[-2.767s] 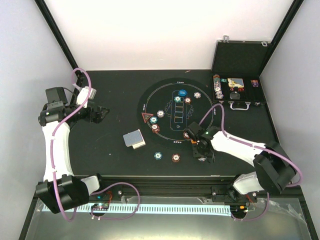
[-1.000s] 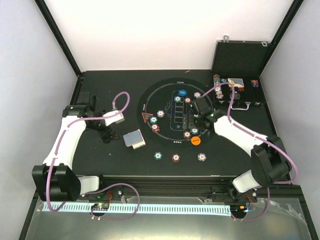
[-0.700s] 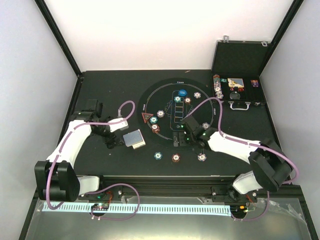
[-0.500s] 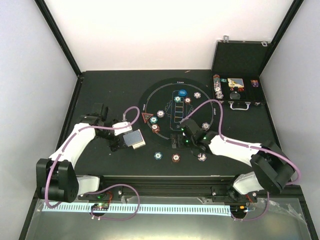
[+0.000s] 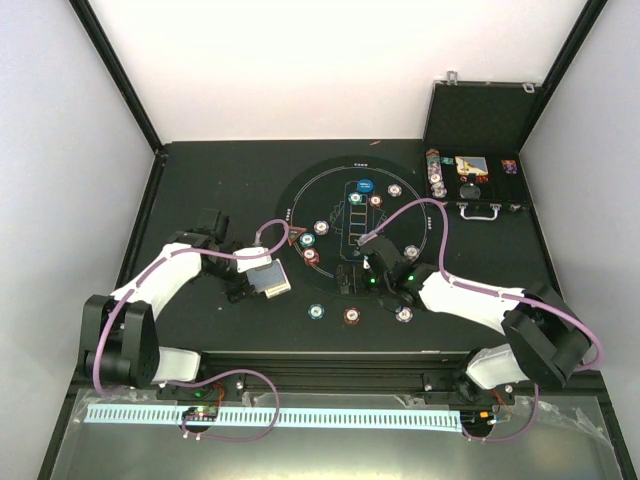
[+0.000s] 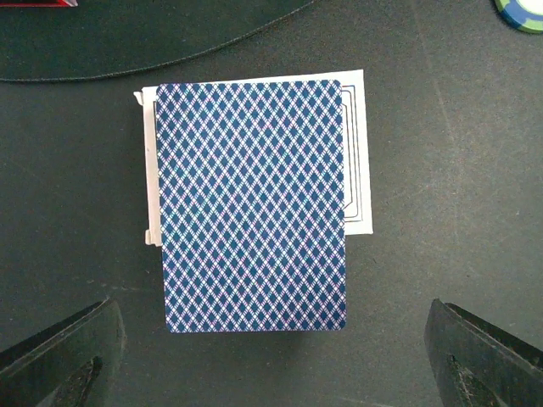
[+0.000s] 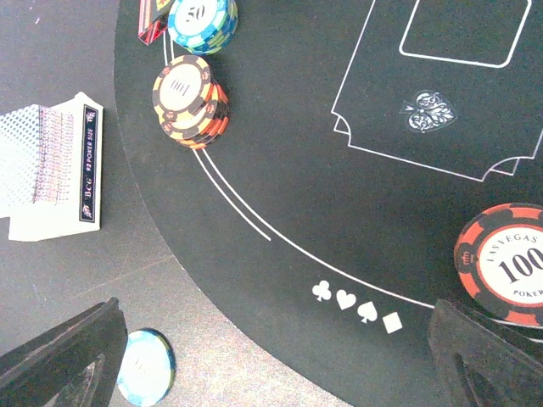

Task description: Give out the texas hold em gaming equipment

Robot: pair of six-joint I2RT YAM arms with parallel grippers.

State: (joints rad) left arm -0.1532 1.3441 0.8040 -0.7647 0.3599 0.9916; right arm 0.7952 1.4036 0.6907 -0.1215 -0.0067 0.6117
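**Cut off, covered, or too small to read**

In the left wrist view, the deck of cards (image 6: 254, 203) covers most of the white card box (image 6: 358, 153) under it. A green chip (image 6: 522, 10) is clipped by the far right corner, and only the fingertips (image 6: 59, 360) of the left hand (image 6: 271, 363) show. In the right wrist view, a red-and-black chip (image 7: 505, 264) runs off the right edge. The red triangle (image 7: 151, 21) beside the blue chips is cut off by the top edge, and the deck runs off the left edge. From above, the contents of the open case (image 5: 480, 112) are too small to tell.

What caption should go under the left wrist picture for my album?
The left gripper, open, hovers above a blue-backed deck of cards.
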